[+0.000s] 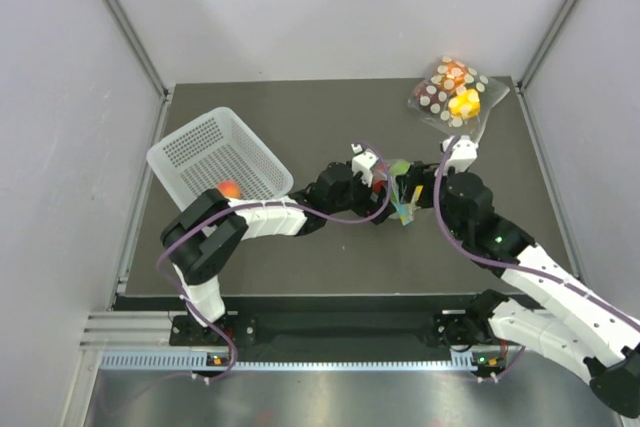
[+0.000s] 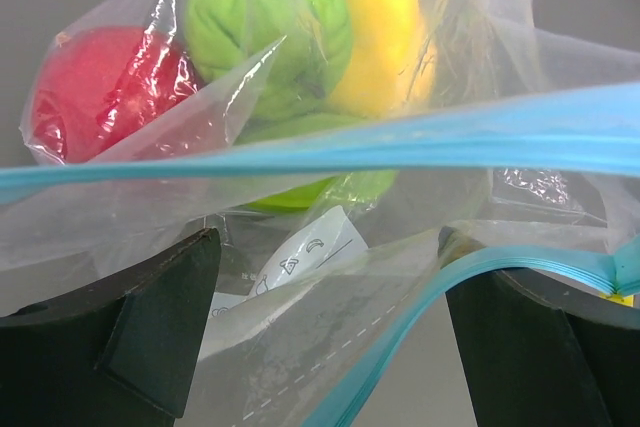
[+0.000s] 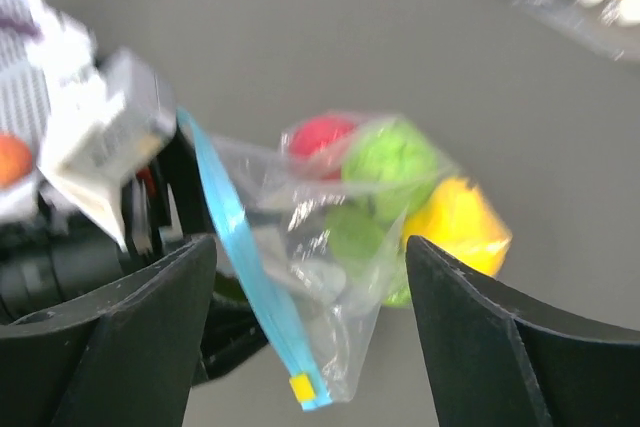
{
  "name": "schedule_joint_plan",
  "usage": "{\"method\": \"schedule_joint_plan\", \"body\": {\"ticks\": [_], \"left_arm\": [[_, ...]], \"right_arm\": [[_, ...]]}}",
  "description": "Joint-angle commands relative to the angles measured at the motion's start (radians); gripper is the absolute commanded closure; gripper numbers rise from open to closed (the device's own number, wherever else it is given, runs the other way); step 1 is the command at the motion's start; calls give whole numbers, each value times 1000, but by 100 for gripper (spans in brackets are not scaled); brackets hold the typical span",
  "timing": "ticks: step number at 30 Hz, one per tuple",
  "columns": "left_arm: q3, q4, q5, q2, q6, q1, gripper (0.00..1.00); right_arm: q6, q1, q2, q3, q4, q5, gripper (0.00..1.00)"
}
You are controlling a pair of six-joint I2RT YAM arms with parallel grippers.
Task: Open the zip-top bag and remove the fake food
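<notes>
The clear zip-top bag [image 1: 405, 199] with its teal strip [image 2: 400, 137] is at the table's middle, between my two grippers. Red [image 2: 100, 87], green [image 2: 270, 27] and yellow [image 2: 380, 27] fake food shows through its plastic. My left gripper [image 2: 330, 242] is open, and the bag's parted mouth and loose film lie between its fingers [image 2: 150, 327]. My right gripper [image 3: 310, 247] is open too, its jaws wide on either side of the bag [image 3: 290, 277] without touching it. A peach-orange fruit [image 1: 228, 190] lies in the white basket [image 1: 200, 142].
The white mesh basket stands at the left of the dark mat. A polka-dot bag [image 1: 455, 92] with yellow and orange pieces lies at the back right corner. Grey walls close in both sides and the back.
</notes>
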Motion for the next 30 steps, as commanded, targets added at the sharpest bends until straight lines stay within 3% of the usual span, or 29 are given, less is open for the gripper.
{"method": "schedule_joint_plan", "body": {"ticks": [1, 7, 10, 18, 23, 30], "left_arm": [[25, 52, -16, 23, 10, -2, 6], [6, 71, -11, 11, 7, -2, 6], [-12, 77, 7, -19, 13, -2, 6], [-98, -42, 182, -175, 61, -2, 6], [-155, -99, 231, -290, 78, -1, 3], [-143, -153, 254, -362, 88, 1, 1]], "right_arm": [[-27, -68, -43, 68, 12, 39, 23], [-4, -323, 12, -13, 113, -183, 23], [-5, -373, 81, -36, 168, -266, 24], [-7, -388, 141, -51, 234, -323, 24], [-22, -404, 180, -53, 251, -337, 24], [4, -421, 263, -77, 308, -495, 25]]}}
